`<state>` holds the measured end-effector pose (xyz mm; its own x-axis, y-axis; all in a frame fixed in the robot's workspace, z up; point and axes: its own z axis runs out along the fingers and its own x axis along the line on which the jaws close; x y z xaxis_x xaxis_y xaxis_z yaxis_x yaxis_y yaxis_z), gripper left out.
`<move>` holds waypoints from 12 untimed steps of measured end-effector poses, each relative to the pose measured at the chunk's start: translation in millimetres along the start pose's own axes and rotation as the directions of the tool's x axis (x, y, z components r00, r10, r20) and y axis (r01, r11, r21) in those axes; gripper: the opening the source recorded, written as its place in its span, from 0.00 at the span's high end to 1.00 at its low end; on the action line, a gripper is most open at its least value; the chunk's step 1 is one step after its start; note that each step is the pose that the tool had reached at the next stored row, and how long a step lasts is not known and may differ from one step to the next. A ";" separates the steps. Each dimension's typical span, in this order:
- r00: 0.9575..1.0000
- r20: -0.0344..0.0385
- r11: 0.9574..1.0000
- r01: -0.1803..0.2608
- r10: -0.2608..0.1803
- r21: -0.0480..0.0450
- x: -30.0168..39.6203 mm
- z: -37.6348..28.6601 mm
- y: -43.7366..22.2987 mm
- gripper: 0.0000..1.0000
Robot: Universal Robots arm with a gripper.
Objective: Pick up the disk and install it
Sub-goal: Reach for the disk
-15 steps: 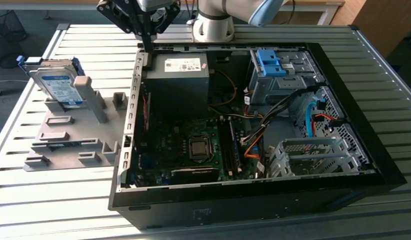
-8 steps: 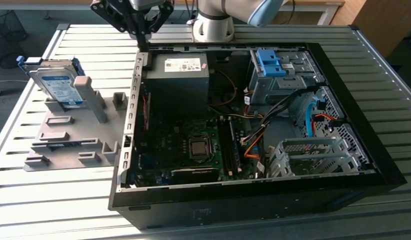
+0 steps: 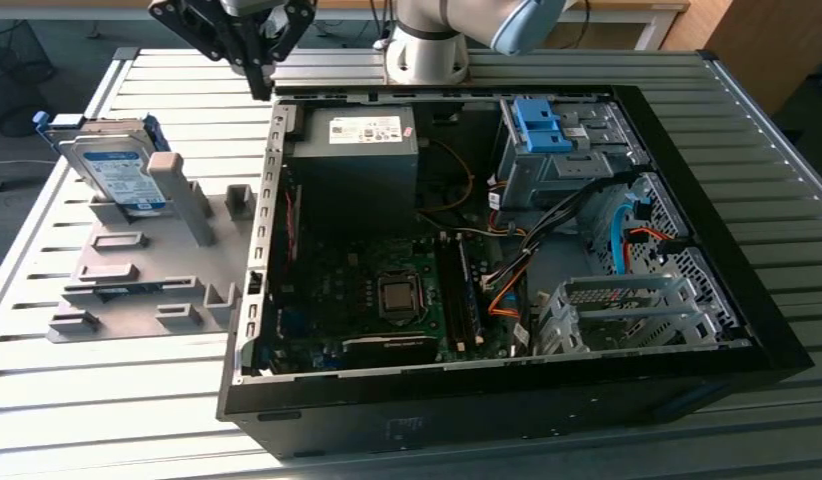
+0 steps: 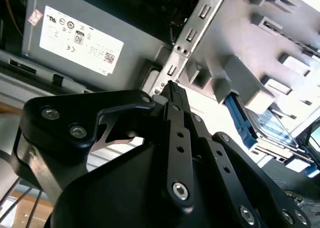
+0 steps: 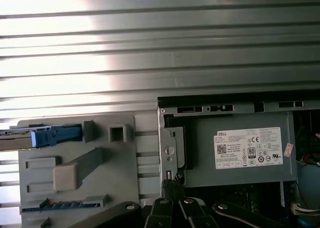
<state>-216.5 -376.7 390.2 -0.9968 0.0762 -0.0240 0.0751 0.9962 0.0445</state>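
Observation:
The disk (image 3: 115, 170), silver with a white-and-blue label and a blue frame, stands on edge in a slot at the far end of a grey fixture (image 3: 131, 270), at the exterior view's left. It shows edge-on in the first wrist view (image 5: 47, 136) and partly behind fixture posts in the second wrist view (image 4: 265, 125). My gripper (image 3: 262, 88) hangs above the far left corner of the open computer case (image 3: 771, 300), to the right of the disk and apart from it. Its black fingers meet at the tip in both wrist views (image 4: 173, 88) (image 5: 172, 180), shut on nothing.
Inside the case lie a grey power supply (image 3: 358, 150), a motherboard (image 3: 384, 290) and a grey drive bay (image 3: 571, 165) topped by a blue bracket (image 3: 538, 125). Loose cables (image 3: 625, 235) run near the bay. Everything rests on a slatted metal table (image 3: 91, 400).

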 end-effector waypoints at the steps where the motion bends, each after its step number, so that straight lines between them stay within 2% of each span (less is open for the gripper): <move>1: 1.000 0.000 1.000 0.000 0.000 0.000 3.2 0.1 0.7 0.89; 6: 1.000 -0.001 1.000 0.000 0.000 0.000 14.6 0.5 2.7 0.89; 12: 1.000 -0.001 1.000 0.000 0.000 0.000 20.3 1.3 2.3 0.89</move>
<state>-236.4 -372.8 388.5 -0.9968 0.0763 -0.0234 0.0752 0.9962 0.0445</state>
